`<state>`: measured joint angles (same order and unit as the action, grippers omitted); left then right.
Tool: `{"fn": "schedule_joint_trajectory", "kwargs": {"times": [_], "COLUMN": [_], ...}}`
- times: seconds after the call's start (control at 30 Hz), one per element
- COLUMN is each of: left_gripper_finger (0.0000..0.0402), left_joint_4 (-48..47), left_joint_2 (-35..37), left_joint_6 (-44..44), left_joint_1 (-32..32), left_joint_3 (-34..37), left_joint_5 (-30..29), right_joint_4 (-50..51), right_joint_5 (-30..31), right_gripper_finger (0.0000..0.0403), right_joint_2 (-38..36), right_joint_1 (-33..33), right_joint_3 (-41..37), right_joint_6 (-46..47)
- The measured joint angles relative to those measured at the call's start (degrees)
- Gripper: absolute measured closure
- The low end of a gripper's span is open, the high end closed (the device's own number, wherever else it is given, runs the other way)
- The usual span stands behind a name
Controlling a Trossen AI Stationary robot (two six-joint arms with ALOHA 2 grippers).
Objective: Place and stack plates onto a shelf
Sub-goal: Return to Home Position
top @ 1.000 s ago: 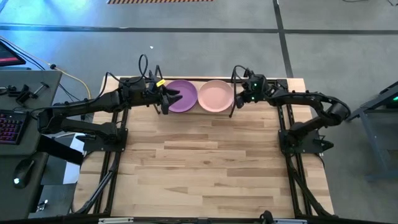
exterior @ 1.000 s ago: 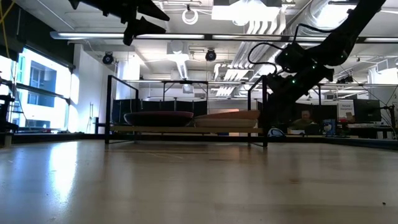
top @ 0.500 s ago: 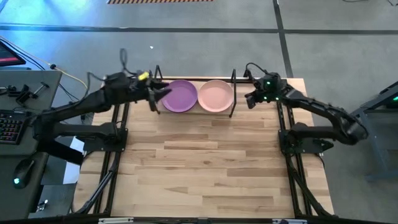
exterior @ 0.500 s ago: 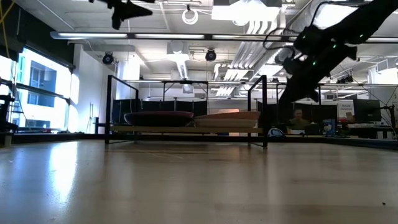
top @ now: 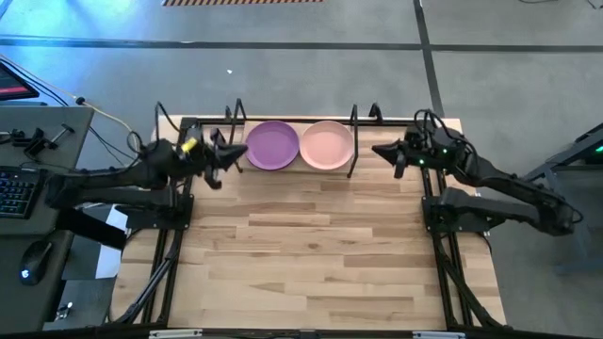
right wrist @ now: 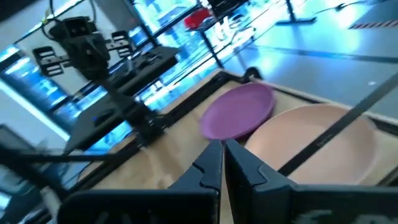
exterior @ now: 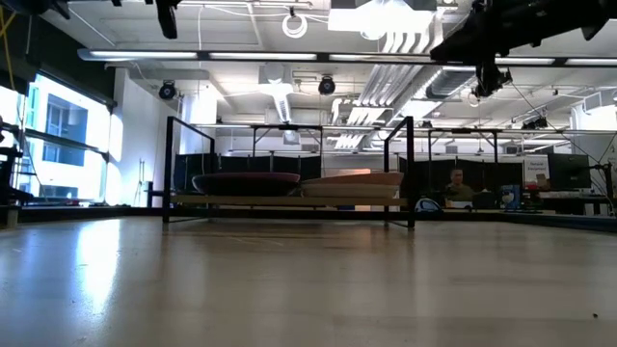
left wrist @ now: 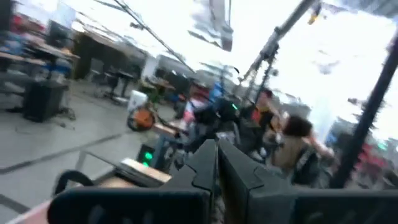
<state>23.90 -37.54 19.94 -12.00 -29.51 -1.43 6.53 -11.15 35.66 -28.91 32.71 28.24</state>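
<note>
Two plates show from above, side by side on the shelf (top: 300,170) at the far edge of the table (top: 311,254). The purple plate (top: 273,146) is on the left and the pink plate (top: 327,146) on the right, their rims touching or nearly so. What lies under them is hidden in the high view. In the low view each reads as a shallow pile, the left one dark and the right one pale, but I cannot tell the layers apart. Thin black uprights (top: 352,155) close both ends of the shelf and stand between the plates and the grippers.

The left gripper (top: 236,152) hangs just outside the shelf's left end, tips pointing right toward the purple plate without touching it. Its fingers (left wrist: 202,171) lie together with only a thin slit between them, and they hold nothing. The right gripper (top: 382,149) is off the shelf's right end, near the frame but apart from it, tips pointing left toward the pink plate. Its fingers (right wrist: 208,168) are likewise pressed together and hold nothing. In its wrist view an upright crosses in front of the pink plate, with the purple plate beyond. In the low view both arms sit at the top of the picture, above the shelf's frame.

Left of the table, a desk (top: 47,122) carries a keyboard (top: 14,193) and a mouse (top: 35,256). Beyond the far edge, the low view shows a person (exterior: 456,183) in the room, to the right of the shelf.
</note>
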Motion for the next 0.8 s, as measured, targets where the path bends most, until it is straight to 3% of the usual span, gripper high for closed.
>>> {"fn": "schedule_joint_trajectory", "kwargs": {"times": [0.23, 0.53, 0.8], "left_gripper_finger": [0.04, 0.0401, 0.0401], "left_joint_4": [-1.5, 8.1, 9.9], "left_joint_2": [0.5, 8.1, 12.8], "left_joint_6": [-4.3, -0.6, 0.2], "left_joint_1": [9.2, 10.0, 10.0], "left_joint_3": [3.7, 16.3, 21.7], "left_joint_5": [-7.1, -8.4, -9.9], "right_joint_4": [-1.7, -5.9, -6.0], "right_joint_5": [3.2, 5.5, 5.5], "right_gripper_finger": [0.0403, 0.0403, 0.0403], "right_joint_2": [0.0, 0.0, -0.1], "right_joint_1": [7.9, 11.1, 11.1], "right_joint_3": [0.0, 0.0, 0.0], "right_joint_6": [0.2, -0.2, 0.5]}}
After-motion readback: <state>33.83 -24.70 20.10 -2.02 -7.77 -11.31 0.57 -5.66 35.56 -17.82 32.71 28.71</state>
